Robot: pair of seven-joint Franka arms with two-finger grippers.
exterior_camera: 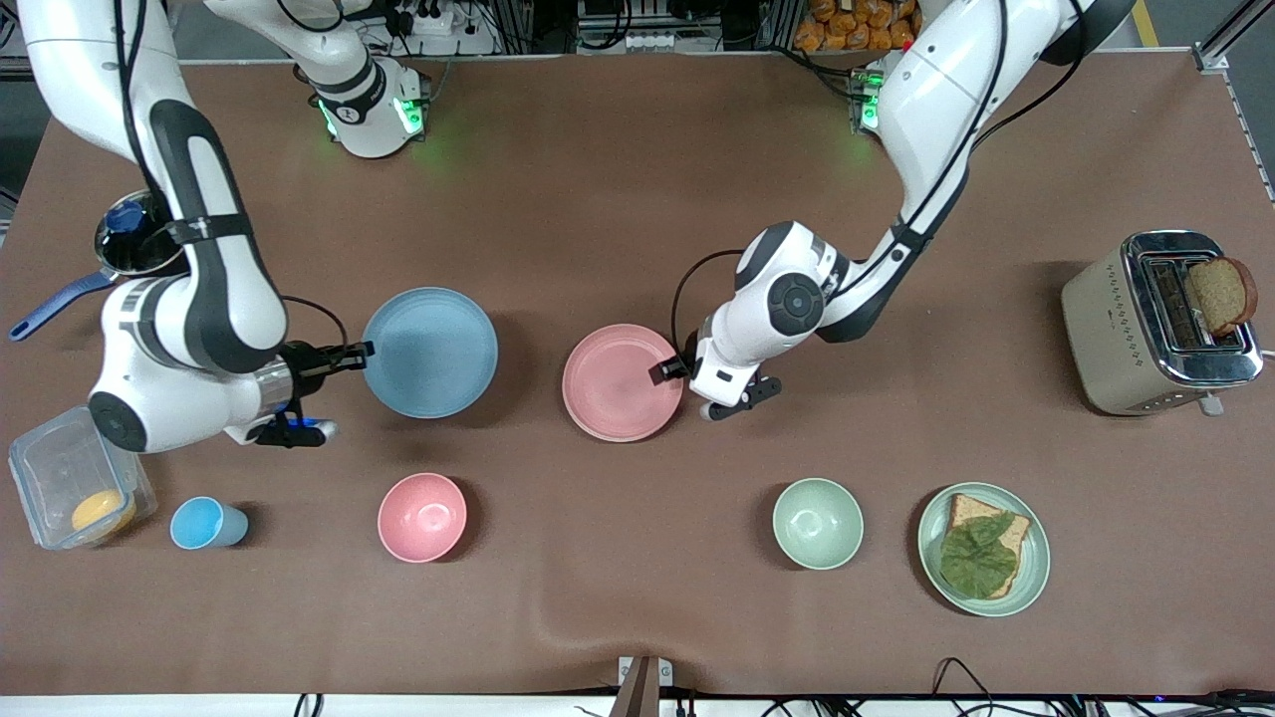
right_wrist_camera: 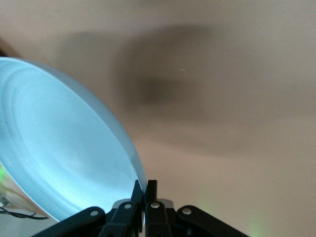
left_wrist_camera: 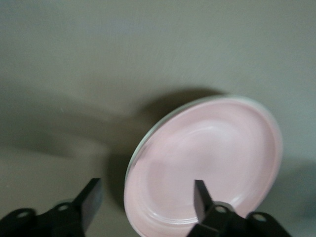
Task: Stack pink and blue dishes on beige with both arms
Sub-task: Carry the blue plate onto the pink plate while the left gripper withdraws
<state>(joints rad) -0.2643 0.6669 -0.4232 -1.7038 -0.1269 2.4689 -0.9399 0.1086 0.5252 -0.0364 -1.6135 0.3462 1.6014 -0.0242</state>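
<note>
My right gripper (exterior_camera: 359, 351) (right_wrist_camera: 144, 190) is shut on the rim of the pastel blue plate (exterior_camera: 430, 352) (right_wrist_camera: 59, 148) and holds it above the table toward the right arm's end, its shadow on the cloth below. The pink plate (exterior_camera: 623, 383) (left_wrist_camera: 207, 158) lies flat at the table's middle. My left gripper (exterior_camera: 675, 368) (left_wrist_camera: 145, 200) is open at that plate's edge, one finger over the plate and one outside the rim. A thin pale edge shows under the pink plate's rim in the left wrist view; I cannot tell whether it is the beige plate, which shows nowhere else.
Nearer the front camera stand a blue cup (exterior_camera: 204, 523), a pink bowl (exterior_camera: 422, 517), a green bowl (exterior_camera: 818, 523) and a green plate (exterior_camera: 1036, 558) with bread. A toaster (exterior_camera: 1116, 319) stands at the left arm's end. A plastic box (exterior_camera: 60, 468) and a pot (exterior_camera: 129, 244) sit by the right arm.
</note>
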